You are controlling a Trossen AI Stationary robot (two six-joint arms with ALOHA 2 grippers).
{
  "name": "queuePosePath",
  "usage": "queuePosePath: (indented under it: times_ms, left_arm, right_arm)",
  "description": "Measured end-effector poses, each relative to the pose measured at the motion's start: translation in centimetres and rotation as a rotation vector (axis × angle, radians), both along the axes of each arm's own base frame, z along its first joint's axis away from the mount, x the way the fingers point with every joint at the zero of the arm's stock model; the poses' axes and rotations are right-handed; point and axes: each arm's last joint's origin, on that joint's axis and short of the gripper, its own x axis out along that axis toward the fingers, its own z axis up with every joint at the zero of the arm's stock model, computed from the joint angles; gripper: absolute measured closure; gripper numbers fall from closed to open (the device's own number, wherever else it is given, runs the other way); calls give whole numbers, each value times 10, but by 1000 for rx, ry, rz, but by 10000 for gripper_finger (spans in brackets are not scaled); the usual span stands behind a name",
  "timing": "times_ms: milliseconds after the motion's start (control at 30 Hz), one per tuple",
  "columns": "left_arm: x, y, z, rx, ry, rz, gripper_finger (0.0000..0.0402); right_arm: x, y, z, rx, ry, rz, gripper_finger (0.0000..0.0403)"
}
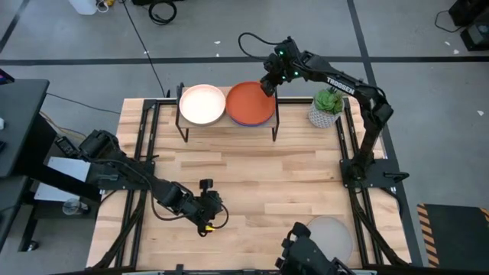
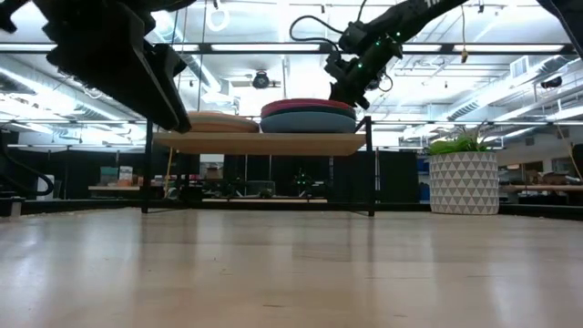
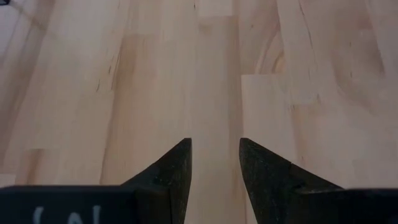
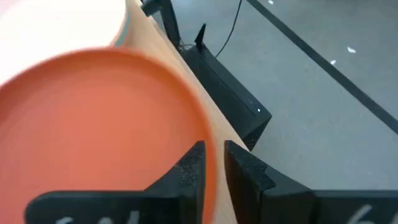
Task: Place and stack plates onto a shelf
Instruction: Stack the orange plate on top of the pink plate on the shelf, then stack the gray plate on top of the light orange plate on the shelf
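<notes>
From overhead, the orange plate is seen topping the right-hand stack on the shelf, beside the cream plate, with the right gripper parked at its 2 o'clock rim, probably for the drop-off. The right wrist view shows those fingers straddling the rim, slightly parted, so a release is guessed. The left gripper is held spread and empty over bare table, while a grey plate waits at 5 o'clock.

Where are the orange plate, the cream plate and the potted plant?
orange plate (image 1: 248, 101), high view, centre of its top face.
cream plate (image 1: 202, 102), high view, centre of its face.
potted plant (image 2: 463, 182), low view, middle of its patterned white pot.
</notes>
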Motion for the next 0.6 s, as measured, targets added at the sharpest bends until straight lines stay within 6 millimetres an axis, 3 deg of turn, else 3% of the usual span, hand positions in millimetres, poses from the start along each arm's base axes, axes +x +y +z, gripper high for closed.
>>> queuePosePath:
  times_ms: [167, 300, 433, 600]
  left_arm:
    - [5, -3, 19, 16, 21, -2, 260]
    - [9, -6, 37, 36, 10, -5, 260]
    - [12, -6, 41, 76, -19, -8, 260]
    - [13, -4, 41, 88, -23, 3, 260]
  right_arm:
    - [-8, 9, 16, -22, -23, 21, 302]
    - [-18, 27, 37, -42, -36, 49, 287]
    - [-19, 59, 41, 9, 38, 185, 286]
    - [-9, 113, 28, 106, 235, 409, 287]
